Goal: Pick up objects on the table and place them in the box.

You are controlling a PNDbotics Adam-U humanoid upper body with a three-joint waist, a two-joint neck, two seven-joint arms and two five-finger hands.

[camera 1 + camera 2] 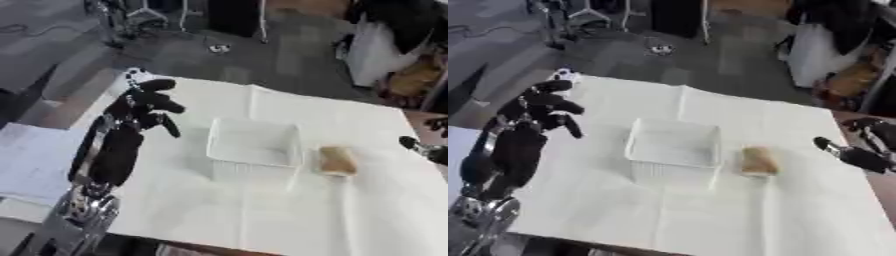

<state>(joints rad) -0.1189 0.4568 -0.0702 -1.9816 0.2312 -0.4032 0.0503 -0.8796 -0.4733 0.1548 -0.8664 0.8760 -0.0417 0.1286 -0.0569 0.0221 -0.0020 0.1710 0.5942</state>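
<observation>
- Fingers on our left hand [144, 107] are partly curled and spread apart, holding nothing; the hand hangs above the left part of the table, well apart from the box.
- Our left arm [109, 150] is silver metal along the forearm, with a silver metal joint near the lower left corner.
- Our right hand [859, 150] shows at the right edge, black, with one finger pointing inward over the table; we cannot tell how its fingers are set.
- We see the box [254, 147] near the middle of the table: white, square, open on top, with thin walls that look ribbed or meshed on the near side. Nothing shows inside it.
- Just beside the box on its right lies a tan, flat, squarish object [336, 160], like a slice of bread, resting on the cloth.
- We see the table [262, 215] covered with a white cloth, smooth, with a few fold creases.
</observation>
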